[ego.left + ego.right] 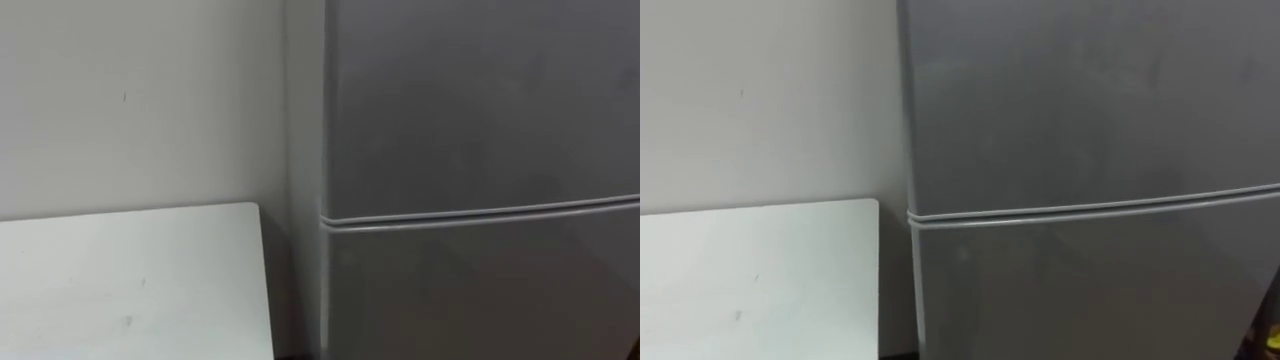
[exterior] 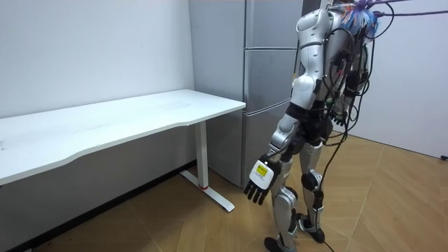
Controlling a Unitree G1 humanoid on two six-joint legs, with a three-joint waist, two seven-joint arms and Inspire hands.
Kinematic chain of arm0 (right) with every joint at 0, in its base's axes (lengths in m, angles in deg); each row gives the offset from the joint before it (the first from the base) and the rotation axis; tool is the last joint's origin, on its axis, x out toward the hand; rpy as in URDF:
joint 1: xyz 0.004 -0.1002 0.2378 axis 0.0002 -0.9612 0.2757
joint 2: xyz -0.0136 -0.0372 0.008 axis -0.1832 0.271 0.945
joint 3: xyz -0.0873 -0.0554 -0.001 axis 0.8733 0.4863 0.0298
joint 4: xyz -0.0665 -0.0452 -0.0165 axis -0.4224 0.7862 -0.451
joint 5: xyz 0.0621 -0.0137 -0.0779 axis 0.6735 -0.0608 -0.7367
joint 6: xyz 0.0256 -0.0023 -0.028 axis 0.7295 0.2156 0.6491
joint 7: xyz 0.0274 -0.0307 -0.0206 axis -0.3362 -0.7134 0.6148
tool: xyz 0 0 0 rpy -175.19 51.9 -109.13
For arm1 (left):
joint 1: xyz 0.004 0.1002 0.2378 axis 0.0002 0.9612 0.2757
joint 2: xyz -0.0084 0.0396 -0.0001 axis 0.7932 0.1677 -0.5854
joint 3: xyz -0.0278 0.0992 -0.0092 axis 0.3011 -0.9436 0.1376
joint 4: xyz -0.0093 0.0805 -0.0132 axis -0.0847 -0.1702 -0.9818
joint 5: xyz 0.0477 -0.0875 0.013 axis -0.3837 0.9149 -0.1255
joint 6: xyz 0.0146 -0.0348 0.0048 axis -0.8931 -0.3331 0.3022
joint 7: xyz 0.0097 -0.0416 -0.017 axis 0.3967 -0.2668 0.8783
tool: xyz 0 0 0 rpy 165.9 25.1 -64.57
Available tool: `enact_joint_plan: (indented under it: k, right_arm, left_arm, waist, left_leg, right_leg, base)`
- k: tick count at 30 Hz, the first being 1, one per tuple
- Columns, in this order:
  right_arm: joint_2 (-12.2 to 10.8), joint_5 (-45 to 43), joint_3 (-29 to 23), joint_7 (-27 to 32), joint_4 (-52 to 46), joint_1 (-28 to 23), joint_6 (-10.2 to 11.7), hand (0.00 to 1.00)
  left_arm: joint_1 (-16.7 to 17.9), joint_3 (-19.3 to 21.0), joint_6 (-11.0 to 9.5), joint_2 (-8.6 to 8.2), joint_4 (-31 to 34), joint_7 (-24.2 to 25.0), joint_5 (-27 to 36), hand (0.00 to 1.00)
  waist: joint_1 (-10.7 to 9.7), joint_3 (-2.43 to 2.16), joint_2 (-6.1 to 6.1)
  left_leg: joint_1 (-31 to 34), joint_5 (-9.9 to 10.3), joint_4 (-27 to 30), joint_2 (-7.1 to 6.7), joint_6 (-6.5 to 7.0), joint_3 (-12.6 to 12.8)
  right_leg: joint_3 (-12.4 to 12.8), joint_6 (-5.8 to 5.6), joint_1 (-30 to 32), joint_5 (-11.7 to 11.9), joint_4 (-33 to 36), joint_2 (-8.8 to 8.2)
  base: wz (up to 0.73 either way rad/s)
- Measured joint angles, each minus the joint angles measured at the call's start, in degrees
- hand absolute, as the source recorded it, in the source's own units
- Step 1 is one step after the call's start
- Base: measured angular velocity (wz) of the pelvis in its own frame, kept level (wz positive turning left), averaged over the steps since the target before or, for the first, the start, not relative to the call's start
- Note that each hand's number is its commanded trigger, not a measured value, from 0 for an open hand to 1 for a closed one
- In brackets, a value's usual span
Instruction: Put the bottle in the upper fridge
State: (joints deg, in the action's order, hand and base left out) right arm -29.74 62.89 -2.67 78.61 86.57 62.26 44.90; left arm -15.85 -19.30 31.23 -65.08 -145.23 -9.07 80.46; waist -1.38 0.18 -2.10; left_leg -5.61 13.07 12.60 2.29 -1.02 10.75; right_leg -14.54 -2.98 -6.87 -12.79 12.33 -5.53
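Observation:
A grey three-door fridge stands right in front of me, all doors closed. Its upper door [image 1: 480, 100] meets the door below [image 1: 480, 290] at a pale seam across the eye views. In the room view I stand upright close to the fridge [image 2: 266, 105], facing it. My left hand [image 2: 259, 183] hangs low at my side with relaxed, spread fingers and nothing in it. A dark shape with a yellow spot [image 1: 1270, 335] cuts into the right eye view's lower right corner; I cannot tell what it is.
A white table [image 1: 130, 280] stands against the wall to the left of the fridge, its corner a narrow gap from the fridge's side. In the room view the long white table [image 2: 126, 119] stands on white legs over wooden floor.

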Motion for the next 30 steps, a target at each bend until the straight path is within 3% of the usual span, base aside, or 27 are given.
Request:
enact_joint_plan:
  k: [8,15,21,24,30]
  right_arm:
    - [-0.4,-11.0,5.0,-4.6,3.5,0.4,-0.2,0.0]
    - [-1.7,-16.7,7.7,-9.0,6.1,0.5,-1.9,0.0]
    - [-3.2,-14.8,9.4,-13.8,6.3,0.5,-3.8,0.0]
    - [-3.9,-11.5,9.6,-16.3,6.4,1.7,-4.9,0.0]
    - [-3.8,-4.7,11.5,-23.1,8.2,3.4,-5.5,0.0]
  left_arm:
    - [-0.2,-1.6,0.0,-1.19,-0.4,-0.9,0.0,0.0]
    - [-1.5,-2.9,0.2,-1.43,-2.2,-1.0,-0.1,0.0]
    - [-2.0,-5.0,0.6,-1.56,-2.2,-1.5,-0.2,0.0]
    - [-2.1,-5.2,0.6,-2.4,-2.3,-2.5,-0.7,0.0]
    - [-3.0,-5.2,1.8,-2.87,-3.0,-2.4,-1.8,0.0]
  waist:
    - [0.4,-0.19,0.47]
    - [0.9,-0.12,1.06]
    - [1.6,-0.11,1.36]
    - [1.7,-0.06,1.76]
    - [1.7,-0.02,1.67]
  left_leg:
    - [-0.1,0.0,0.1,0.0,-0.01,0.0]
    - [-0.7,0.3,0.0,0.02,-0.12,0.1]
    - [-0.8,0.4,0.0,0.0,-0.15,-0.2]
    - [-0.6,0.4,0.2,-0.05,-0.13,-0.2]
    - [0.1,0.4,0.7,-0.33,-0.11,-1.5]
  right_leg:
    - [0.1,0.01,-0.2,0.0,-0.1,0.06]
    - [0.2,0.0,-0.5,-0.5,0.4,0.01]
    - [-0.5,-0.01,-1.0,-0.6,0.3,-0.06]
    - [-0.8,-0.06,-1.0,-0.6,0.3,-0.19]
    - [-1.9,-0.13,-1.4,-0.7,-0.3,-0.31]
  base:
    - [0.0]
    - [-0.01]
    - [0.03]
    - [0.05]
    - [0.1]
